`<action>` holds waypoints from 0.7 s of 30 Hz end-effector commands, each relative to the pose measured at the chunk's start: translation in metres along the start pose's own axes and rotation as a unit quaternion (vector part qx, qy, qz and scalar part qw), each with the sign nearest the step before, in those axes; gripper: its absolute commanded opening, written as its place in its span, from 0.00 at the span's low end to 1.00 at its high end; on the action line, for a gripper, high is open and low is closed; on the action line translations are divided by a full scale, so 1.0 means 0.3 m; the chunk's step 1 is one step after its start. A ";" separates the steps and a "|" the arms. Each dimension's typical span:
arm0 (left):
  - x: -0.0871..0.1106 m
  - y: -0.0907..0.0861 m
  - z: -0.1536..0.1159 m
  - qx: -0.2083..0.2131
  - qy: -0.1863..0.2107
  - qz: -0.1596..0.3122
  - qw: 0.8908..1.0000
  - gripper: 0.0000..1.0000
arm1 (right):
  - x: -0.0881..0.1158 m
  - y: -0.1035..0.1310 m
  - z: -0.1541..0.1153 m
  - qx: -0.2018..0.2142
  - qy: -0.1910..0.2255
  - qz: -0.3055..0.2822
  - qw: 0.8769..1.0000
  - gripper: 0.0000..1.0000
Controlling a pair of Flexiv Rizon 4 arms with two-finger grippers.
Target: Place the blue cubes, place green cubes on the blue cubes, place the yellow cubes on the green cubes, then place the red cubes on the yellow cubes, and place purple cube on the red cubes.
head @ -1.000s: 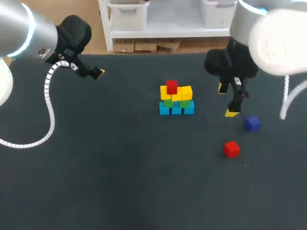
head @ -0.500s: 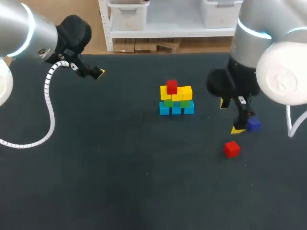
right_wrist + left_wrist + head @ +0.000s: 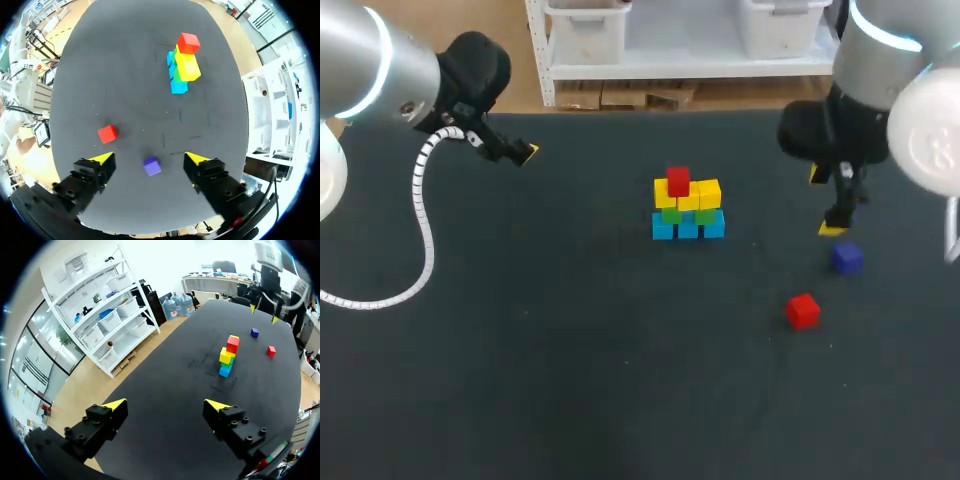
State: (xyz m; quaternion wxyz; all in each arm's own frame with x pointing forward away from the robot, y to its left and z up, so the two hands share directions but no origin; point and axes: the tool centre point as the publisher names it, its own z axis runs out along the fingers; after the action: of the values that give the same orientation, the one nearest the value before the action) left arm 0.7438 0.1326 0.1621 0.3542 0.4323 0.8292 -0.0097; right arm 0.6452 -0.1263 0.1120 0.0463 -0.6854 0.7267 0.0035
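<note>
**While both grippers gape, the purple cube lies under the right one**

Where the left arm (image 3: pixel 370 60) comes in at the far left corner of the table (image 3: pixel 570 350), the left gripper (image 3: pixel 166 405) hangs over the dark top near the back edge, well apart from every cube. Its fingers are released and spread wide, with nothing between them; its wrist view looks out across bare table towards the distant stack.

Near the middle of the table stands that stack. A row of blue cubes (image 3: pixel 688 228) sits on the table, green cubes (image 3: pixel 705 214) rest on them, and yellow cubes (image 3: pixel 708 192) rest on the green. The top red cube (image 3: pixel 677 181) sits on the yellow tier, towards its left end.

Right of the stack and nearer the front, the loose red cube (image 3: pixel 803 310) lies alone on the table. Just beyond it, further right and back, lies the purple cube (image 3: pixel 847 259), also alone and touching nothing but the table.

The right arm (image 3: pixel 880 60) comes in from the far right corner. The right gripper (image 3: pixel 826 202) hovers just behind the purple cube, one yellow tip close by it. From its wrist, its fingers are released and wide apart; the purple cube shows between them, touching neither, with the loose red cube ahead and to one side.
</note>
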 end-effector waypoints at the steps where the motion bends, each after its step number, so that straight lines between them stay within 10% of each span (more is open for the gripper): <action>1: 0.004 0.007 -0.001 0.004 -0.002 0.002 1.000 1.00 | 0.001 0.001 -0.010 -0.003 -0.002 -0.001 1.000 1.00; 15: 0.004 0.007 -0.001 0.004 -0.002 0.002 1.000 1.00 | 0.001 0.001 -0.010 -0.003 -0.002 -0.001 1.000 1.00; 21: 0.004 0.007 -0.001 0.004 -0.002 0.002 1.000 1.00 | -0.101 -0.001 0.084 -0.027 0.009 -0.028 0.999 1.00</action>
State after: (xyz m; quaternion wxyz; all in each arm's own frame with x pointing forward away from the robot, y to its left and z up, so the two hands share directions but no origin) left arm 0.7438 0.1326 0.1622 0.3542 0.4323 0.8292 -0.0097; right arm 0.6361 -0.1080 0.1021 0.0385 -0.7057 0.7073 0.0152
